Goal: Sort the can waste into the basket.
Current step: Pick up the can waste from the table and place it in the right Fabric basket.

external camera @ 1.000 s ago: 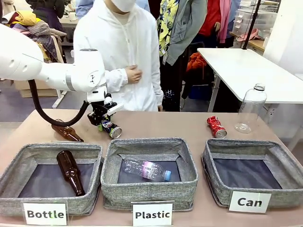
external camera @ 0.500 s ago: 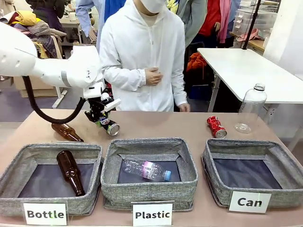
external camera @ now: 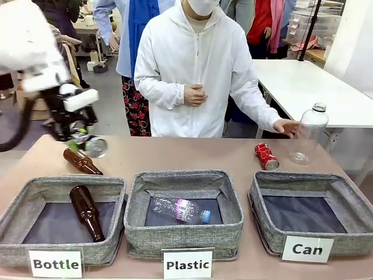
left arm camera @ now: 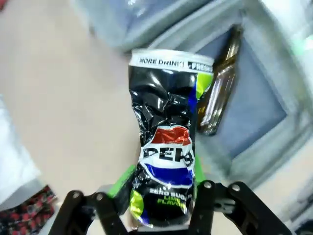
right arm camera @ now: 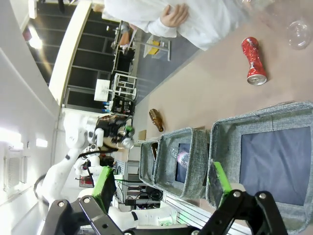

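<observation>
Has hoisted the black can [external camera: 93,146] off the surface [external camera: 186,154], pinched in the left hand [left arm camera: 164,191], and swung it leftward over by the brown bottle [external camera: 81,162], well apart from the basket [external camera: 303,177], so faces a long carry back.

I get bright, even room light. My left gripper [external camera: 80,139] is smeared by motion; between its tips the can [left arm camera: 166,161] is sharp, everything beyond soft. Right wrist edges bow.
</observation>
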You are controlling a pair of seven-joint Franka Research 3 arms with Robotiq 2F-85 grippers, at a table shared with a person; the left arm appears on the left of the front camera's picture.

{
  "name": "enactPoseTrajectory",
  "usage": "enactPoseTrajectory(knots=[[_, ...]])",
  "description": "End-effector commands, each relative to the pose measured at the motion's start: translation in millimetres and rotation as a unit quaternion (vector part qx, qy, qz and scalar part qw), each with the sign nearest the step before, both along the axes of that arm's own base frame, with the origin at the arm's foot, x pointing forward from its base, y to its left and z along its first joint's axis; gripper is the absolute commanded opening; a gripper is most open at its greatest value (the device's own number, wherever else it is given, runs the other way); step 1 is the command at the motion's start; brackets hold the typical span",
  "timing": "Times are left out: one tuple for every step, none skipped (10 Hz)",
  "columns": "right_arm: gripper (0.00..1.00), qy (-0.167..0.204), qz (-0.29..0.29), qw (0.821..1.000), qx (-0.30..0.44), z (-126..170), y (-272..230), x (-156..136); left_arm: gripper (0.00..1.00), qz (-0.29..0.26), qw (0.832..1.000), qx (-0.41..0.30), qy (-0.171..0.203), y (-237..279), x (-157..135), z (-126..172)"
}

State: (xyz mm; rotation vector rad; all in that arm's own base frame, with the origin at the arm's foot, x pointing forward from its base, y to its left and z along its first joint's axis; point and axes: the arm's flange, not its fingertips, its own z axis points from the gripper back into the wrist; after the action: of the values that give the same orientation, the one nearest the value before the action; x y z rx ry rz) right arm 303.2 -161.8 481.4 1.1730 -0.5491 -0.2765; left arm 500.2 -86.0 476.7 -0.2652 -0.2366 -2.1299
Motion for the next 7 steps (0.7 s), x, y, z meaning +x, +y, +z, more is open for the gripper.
enactPoseTrajectory(knots=[[1.0, -0.011, -0.001, 1.0, 0.008, 0.4, 0.4, 0.8, 0.08, 0.062, 0.997, -0.041, 0.014, 12.4, -62.9, 4.0], [1.0, -0.011, -0.001, 1.0, 0.008, 0.4, 0.4, 0.8, 0.08, 0.112, 0.992, -0.063, 0.007, 12.1, -88.8, 1.9], [1.0, -0.011, -0.001, 1.0, 0.008, 0.4, 0.4, 0.8, 0.08, 0.131, 0.99, -0.058, -0.005, 8.0, -108.8, -5.7], [1.0, -0.011, -0.001, 1.0, 0.008, 0.4, 0.4, 0.8, 0.08, 0.137, 0.99, -0.02, 0.0, 3.5, -123.6, -15.5], [1.0, -0.011, -0.001, 1.0, 0.008, 0.4, 0.4, 0.8, 0.08, 0.214, 0.977, -0.009, -0.013, 4.9, -136.5, -20.9], [1.0, -0.011, -0.001, 1.0, 0.008, 0.4, 0.4, 0.8, 0.08, 0.257, 0.966, 0.012, -0.01, 14.7, -142.5, -21.5], [1.0, -0.011, -0.001, 1.0, 0.008, 0.4, 0.4, 0.8, 0.08, 0.259, 0.965, 0.028, -0.019, 28.3, -130.4, -17.4]])
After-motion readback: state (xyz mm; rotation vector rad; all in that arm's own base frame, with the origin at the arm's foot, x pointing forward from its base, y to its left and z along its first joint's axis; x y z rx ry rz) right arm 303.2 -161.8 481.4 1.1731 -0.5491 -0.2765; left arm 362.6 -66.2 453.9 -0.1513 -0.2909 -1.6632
